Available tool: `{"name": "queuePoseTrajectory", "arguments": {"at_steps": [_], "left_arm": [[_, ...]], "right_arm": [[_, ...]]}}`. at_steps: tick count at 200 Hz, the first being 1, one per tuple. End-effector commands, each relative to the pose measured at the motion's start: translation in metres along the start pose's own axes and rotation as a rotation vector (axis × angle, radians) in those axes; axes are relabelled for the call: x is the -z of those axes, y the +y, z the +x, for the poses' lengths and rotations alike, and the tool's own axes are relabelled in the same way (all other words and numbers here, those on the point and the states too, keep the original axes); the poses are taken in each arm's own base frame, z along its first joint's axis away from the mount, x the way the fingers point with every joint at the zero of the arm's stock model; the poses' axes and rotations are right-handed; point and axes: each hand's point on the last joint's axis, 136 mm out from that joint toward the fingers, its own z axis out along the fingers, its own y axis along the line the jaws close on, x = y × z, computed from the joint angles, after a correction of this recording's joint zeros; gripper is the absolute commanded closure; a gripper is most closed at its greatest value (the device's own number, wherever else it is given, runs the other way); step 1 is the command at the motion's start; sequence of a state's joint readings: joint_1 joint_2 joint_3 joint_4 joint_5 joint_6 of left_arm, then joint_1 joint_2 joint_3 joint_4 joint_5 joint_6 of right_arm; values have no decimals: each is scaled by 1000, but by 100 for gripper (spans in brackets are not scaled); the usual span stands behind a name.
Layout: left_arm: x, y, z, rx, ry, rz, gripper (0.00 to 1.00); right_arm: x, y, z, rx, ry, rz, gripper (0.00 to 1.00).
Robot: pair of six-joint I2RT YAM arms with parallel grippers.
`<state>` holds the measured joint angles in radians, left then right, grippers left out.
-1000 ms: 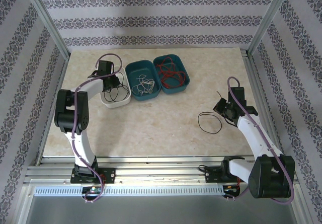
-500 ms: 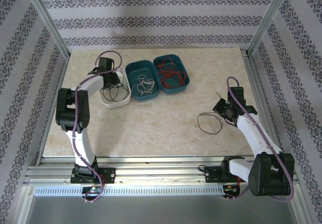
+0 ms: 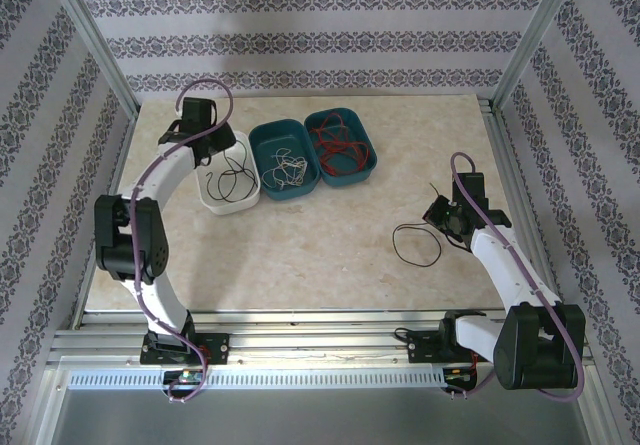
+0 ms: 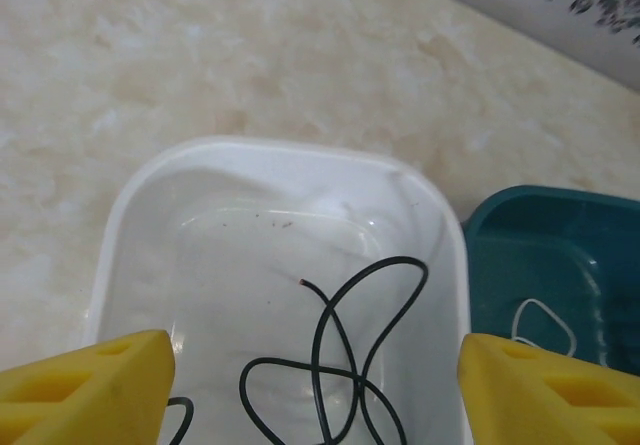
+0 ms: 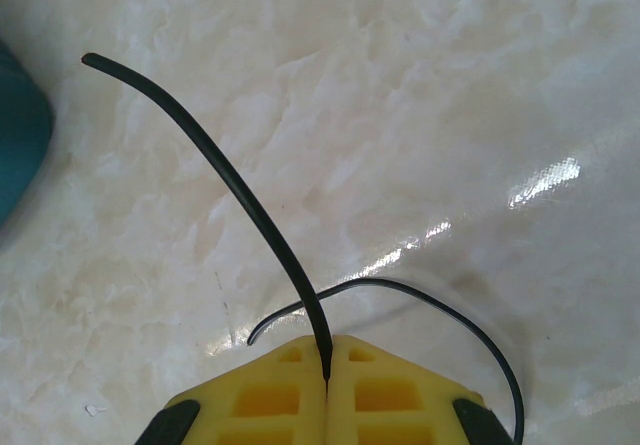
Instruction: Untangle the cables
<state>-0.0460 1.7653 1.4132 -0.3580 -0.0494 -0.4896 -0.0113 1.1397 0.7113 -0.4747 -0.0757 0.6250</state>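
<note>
We see the left gripper [image 3: 208,153] poised over the white tray [image 3: 228,205] at the far left of the table [image 3: 300,255]; from its wrist view the left gripper [image 4: 315,370] stands wide, its yellow fingers [image 4: 110,380] spread to either side of the tray [image 4: 270,147] and clasping nothing. Inside that tray lies the coiled black cable [image 4: 318,340], looped over itself with one cut end pointing up towards the tray's middle; from above we find the same coiled black cable [image 3: 232,173] resting on the tray floor, apart from the fingers.

Just beside the white tray sits the middle teal tray [image 3: 262,137], which holds the white cables [image 3: 288,170]; the left wrist view catches its corner [image 4: 530,235] and one pale loop [image 4: 540,302]. Touching it on the other side is the far teal tray [image 3: 372,165], which holds the red cables [image 3: 340,145].

Well apart, on the right of the table, the right gripper [image 3: 438,210] hangs low over the bare marble; from its wrist view the right gripper [image 5: 328,360] is pinched tight, and the held black cable [image 5: 240,195] rises out of the seam between its fingers [image 5: 270,400]. From above, the held black cable [image 3: 394,242] trails from the gripper into an open loop lying flat on the table [image 5: 450,85]; a second black strand arcs across the marble just behind the fingers, and we cannot tell for certain that it is the same wire.
</note>
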Motion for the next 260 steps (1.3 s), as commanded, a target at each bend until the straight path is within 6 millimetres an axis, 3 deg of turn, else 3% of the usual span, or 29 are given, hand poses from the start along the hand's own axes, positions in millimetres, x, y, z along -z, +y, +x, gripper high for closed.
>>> {"name": "queuePoseTrajectory", "arguments": {"at_steps": [1,22,41,71,114,136,154,195,260], "left_arm": [[29,-3,-4,-32,-22,19,19],[53,-20,-2,-79,-50,77,11],[75,-53,15,-162,-74,191,2],[103,-115,70,-310,-95,416,1],[133,-171,143,-425,-89,620,1],[146,-197,176,-445,-43,727,8],[152,-218,204,-464,16,797,21],[165,-266,265,-547,144,939,28],[179,-305,308,-610,197,1017,34]], "right_arm": [[5,7,-10,-13,-23,-29,100],[5,9,-9,-19,-22,-37,100],[5,12,-7,-36,-12,-60,100],[8,32,-4,-85,20,-165,100],[31,57,-10,-125,-2,-277,100],[44,65,-12,-143,-26,-316,100],[53,68,-12,-165,-46,-337,100],[68,70,-16,-223,-102,-370,100],[86,69,-24,-264,-176,-397,100]]}}
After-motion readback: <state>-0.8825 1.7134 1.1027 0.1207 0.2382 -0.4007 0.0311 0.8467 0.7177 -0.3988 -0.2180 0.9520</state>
